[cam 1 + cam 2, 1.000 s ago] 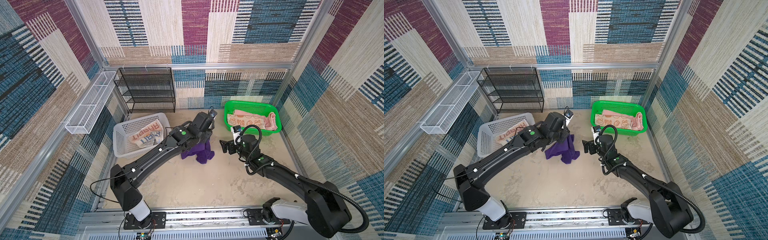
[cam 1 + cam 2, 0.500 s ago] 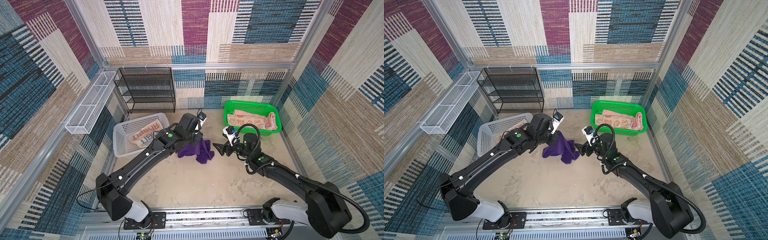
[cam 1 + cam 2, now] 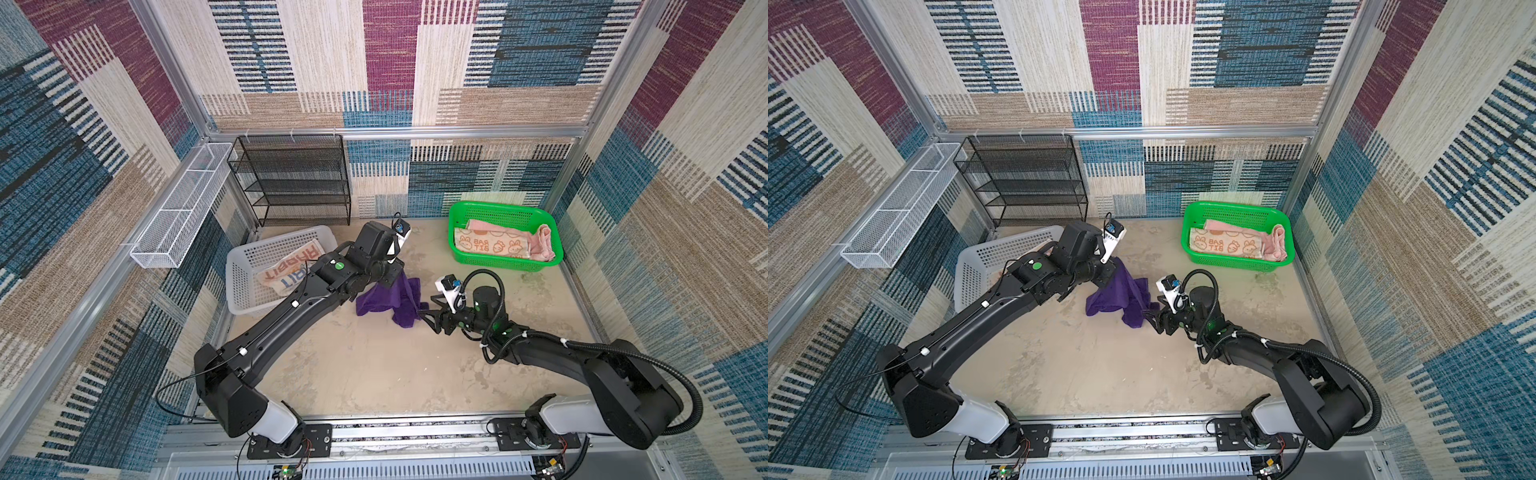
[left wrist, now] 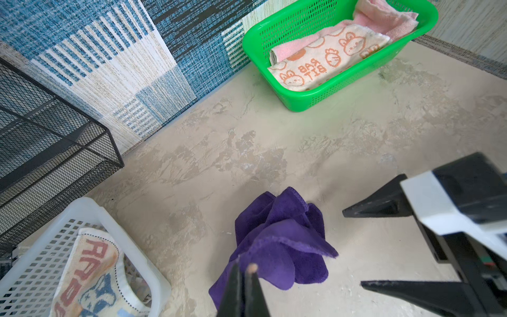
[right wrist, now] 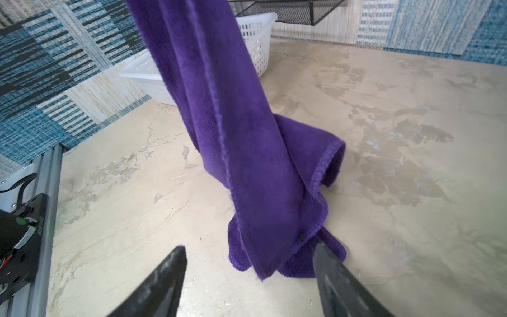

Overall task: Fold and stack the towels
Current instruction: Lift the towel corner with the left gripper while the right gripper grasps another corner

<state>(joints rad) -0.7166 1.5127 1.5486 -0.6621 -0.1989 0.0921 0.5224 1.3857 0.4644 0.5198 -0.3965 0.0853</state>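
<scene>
Two black fingers of the right gripper (image 5: 248,248) stand wide apart, low over the table (image 5: 384,192), with nothing pinched between them. Directly ahead of them, and partly inside their gap in the right wrist view, sits the bottom end of the purple towel (image 5: 233,137). It is a bunched corner resting on the table, its stitched hem near the fingers but clear of both.

From that corner the cloth's long axis climbs steeply up and away from the right gripper, a narrow hanging column rather than a spread sheet. In both top views the purple towel (image 3: 399,297) runs from near the right fingertips back toward the left arm's wrist. Its upper end is clamped in the left gripper (image 4: 245,264), whose fingers are pressed nearly together on a fold of the cloth.

The right arm is therefore the nearer one to the free low corner. By my reading the next move turns on closing there, across the hem, so the two arms can draw the towel out flat.

Farther back on the left, the white basket (image 3: 249,266) holds the RABBIT towel (image 3: 291,270), unfolded. Farthest off, the green basket (image 3: 498,206) holds the orange towel (image 3: 490,245), folded, with the pink towel (image 3: 544,245) beside and partly under it.
</scene>
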